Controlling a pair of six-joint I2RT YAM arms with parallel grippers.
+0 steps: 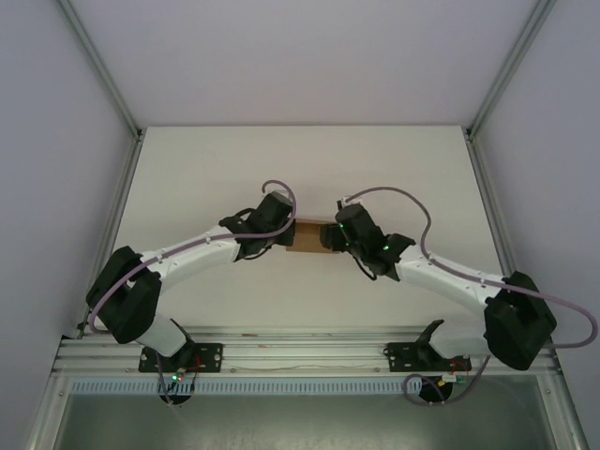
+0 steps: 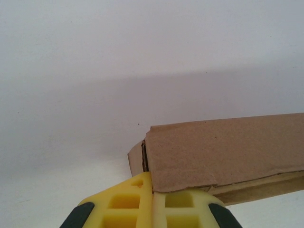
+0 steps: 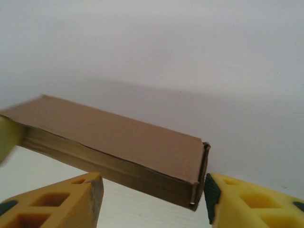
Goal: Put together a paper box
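The paper box (image 1: pixel 307 235) is a small, low box of plain brown cardboard at the table's middle, held by my left gripper only. My left gripper (image 1: pixel 284 232) is at its left end. In the left wrist view its yellow fingers (image 2: pixel 128 202) are pressed together, and the gripper (image 2: pixel 153 179) is shut right under the box (image 2: pixel 223 152) corner, most likely with its thin cardboard edge between them. My right gripper (image 3: pixel 153 186) stands open around the box (image 3: pixel 118 137) at its right end, its right pad (image 3: pixel 210 191) almost on the corner.
The white table (image 1: pixel 206 178) is bare around the box, with white enclosure walls on three sides. Metal posts (image 1: pixel 500 66) rise at the back corners. An aluminium rail (image 1: pixel 300 354) carrying both arm bases runs along the near edge.
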